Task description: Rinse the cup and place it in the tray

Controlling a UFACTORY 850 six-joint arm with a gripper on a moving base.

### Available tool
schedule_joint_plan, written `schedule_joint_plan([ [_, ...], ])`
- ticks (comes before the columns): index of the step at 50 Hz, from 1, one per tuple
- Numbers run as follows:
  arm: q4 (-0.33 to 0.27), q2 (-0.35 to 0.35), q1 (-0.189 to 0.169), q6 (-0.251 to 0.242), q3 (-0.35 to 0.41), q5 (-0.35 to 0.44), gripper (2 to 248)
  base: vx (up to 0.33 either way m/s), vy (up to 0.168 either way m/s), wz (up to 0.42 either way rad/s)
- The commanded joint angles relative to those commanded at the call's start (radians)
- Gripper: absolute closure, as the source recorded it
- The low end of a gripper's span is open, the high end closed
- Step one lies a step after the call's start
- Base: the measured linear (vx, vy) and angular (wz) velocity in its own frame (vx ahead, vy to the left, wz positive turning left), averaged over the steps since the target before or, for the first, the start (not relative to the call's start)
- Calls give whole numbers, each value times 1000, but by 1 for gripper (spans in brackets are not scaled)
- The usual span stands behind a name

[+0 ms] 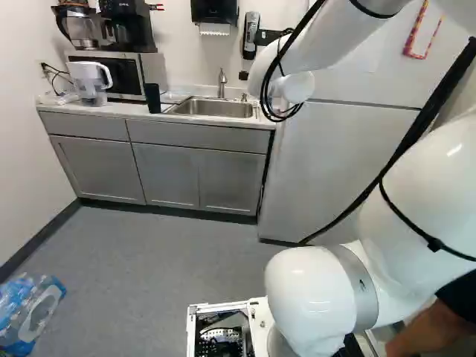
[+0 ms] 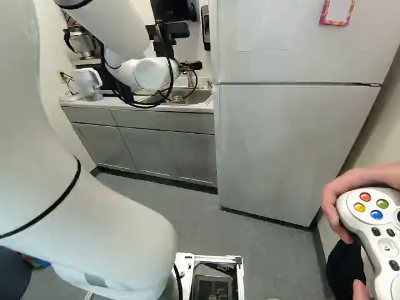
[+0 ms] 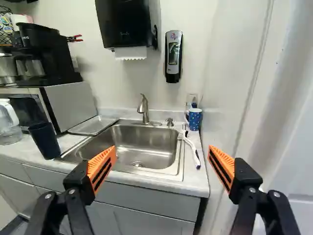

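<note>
Right base view: the gripper is mostly hidden by the arm's own white wrist, and the sink lies beyond it. A person's hand holds a controller near the base, well apart from the gripper. Left base view: the wrist hides most of the hand again; the dark cup stands upright on the counter, beyond the arm on the microwave's side. Wrist view: the gripper stands wide, orange pads well apart, nothing between them. Ahead of it are the sink and its faucet. Off to the microwave side of the hand is the dark cup, next to the sink, with the metal tray just beside it, farther from the fingers. Beyond the gripper on the opposite side, a blue dotted mug stands near the sink's far corner, and a white-handled brush lies along the rim, nearer the hand.
</note>
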Motion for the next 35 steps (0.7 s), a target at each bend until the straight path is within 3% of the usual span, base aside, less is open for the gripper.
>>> schedule_joint_plan([
  [35,0,-66,16,0,-135,-84,3,0,0,0],
])
